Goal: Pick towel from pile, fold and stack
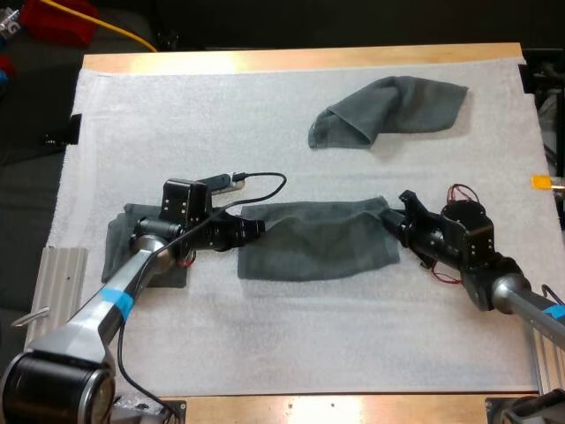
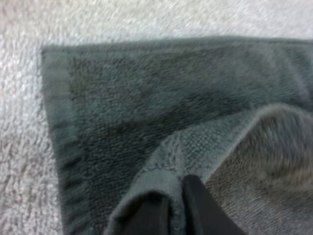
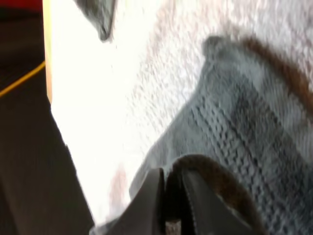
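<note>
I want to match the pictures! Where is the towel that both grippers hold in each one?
High view: held towel mid-mat, between left gripper and right gripper.
Left wrist view: its fold pinched in the left fingers.
Right wrist view: its corner pinched in the right fingers.
Shared landmark: the white mat.

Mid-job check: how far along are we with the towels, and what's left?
Done: one folded towel lies flat under the left arm. In hand: left hand and right hand each pinch an end of the middle towel, stretched between them. Left: finish its fold, stack it on the folded one, then do the crumpled towel at the far side.
</note>
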`<control>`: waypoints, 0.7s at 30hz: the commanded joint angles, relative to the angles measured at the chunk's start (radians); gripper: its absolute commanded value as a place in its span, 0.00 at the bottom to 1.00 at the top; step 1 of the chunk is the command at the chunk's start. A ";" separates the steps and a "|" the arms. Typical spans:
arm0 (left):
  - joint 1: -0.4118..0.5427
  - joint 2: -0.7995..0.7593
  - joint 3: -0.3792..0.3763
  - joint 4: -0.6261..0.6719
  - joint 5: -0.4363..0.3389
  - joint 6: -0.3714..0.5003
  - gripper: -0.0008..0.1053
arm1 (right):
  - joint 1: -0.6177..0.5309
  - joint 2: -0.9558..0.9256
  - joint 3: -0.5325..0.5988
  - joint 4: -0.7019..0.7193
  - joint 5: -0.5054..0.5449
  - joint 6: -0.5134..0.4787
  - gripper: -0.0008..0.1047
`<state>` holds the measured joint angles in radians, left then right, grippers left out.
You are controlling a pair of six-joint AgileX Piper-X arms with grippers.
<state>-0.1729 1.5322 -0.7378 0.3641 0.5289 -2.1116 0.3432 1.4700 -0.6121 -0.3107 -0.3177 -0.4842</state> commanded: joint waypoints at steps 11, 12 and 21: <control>0.002 -0.002 -0.013 -0.089 -0.039 -0.001 0.31 | -0.003 0.001 -0.005 -0.001 0.073 -0.009 0.02; 0.002 -0.002 -0.013 -0.092 -0.039 -0.001 0.38 | -0.003 0.001 -0.005 -0.001 0.075 -0.009 0.04; 0.002 -0.002 -0.013 -0.093 0.019 -0.001 0.66 | -0.003 0.001 -0.005 -0.028 0.063 -0.100 0.65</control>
<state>-0.1729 1.5321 -0.7450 0.2822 0.5396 -2.1116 0.3432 1.4700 -0.6121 -0.3263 -0.2465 -0.5621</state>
